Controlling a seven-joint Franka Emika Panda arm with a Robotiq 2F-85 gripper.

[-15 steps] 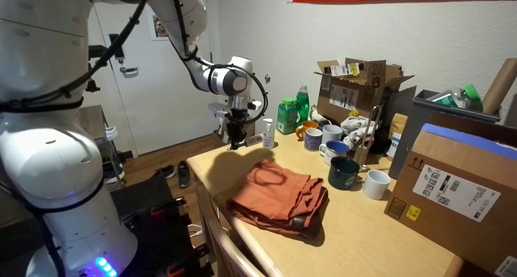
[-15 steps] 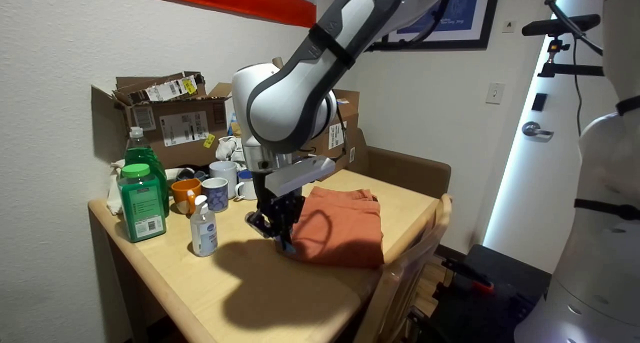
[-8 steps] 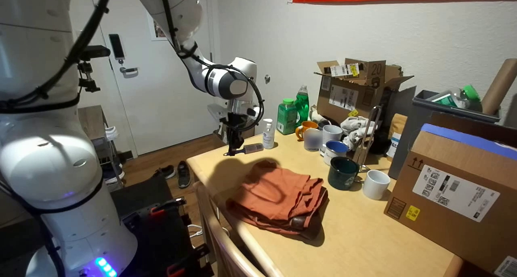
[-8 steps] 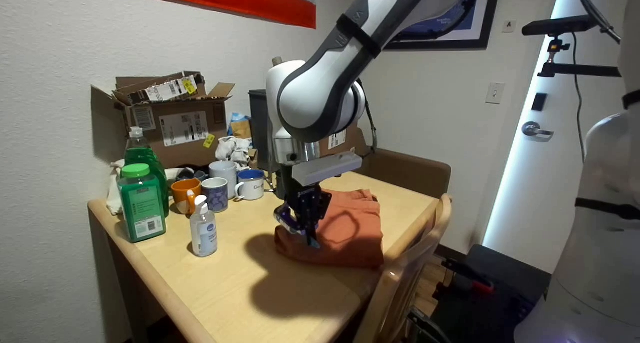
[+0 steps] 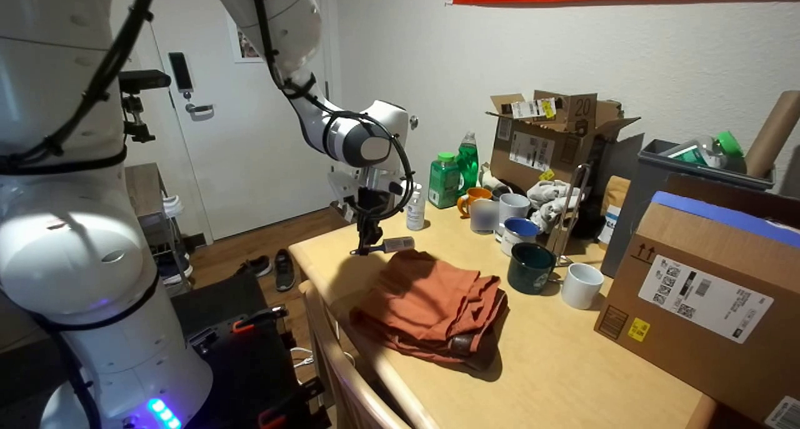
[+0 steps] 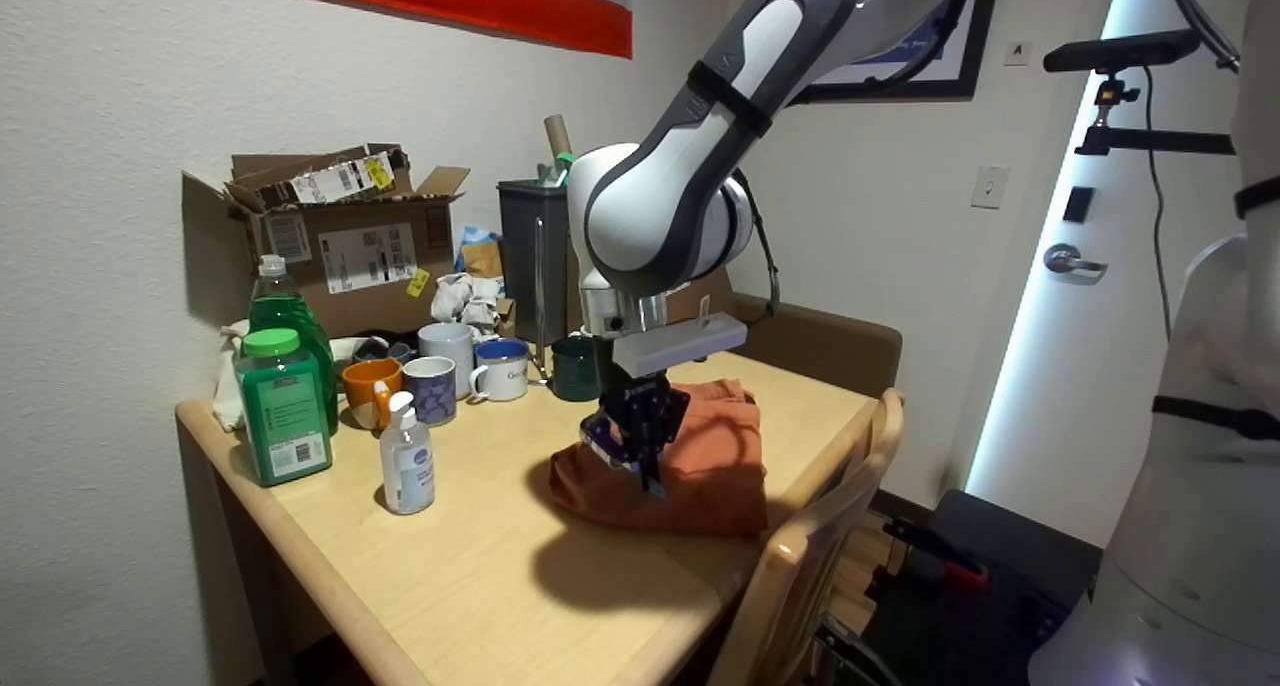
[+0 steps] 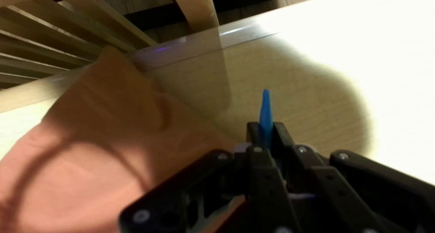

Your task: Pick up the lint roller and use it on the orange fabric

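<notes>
One lint roller point(image 5: 394, 246) is clamped in your closed end effector point(image 7: 266, 132), orange cloth point(image 7: 81, 182) at the wrist view's lower left.

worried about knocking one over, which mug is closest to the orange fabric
The dark green mug: in an exterior view it stands just off the orange fabric; the next closest, the plain white mug and blue-rimmed mug, stand farther away.

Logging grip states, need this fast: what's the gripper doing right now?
Gripper: closed, holding the lint roller by its blue handle.
</notes>
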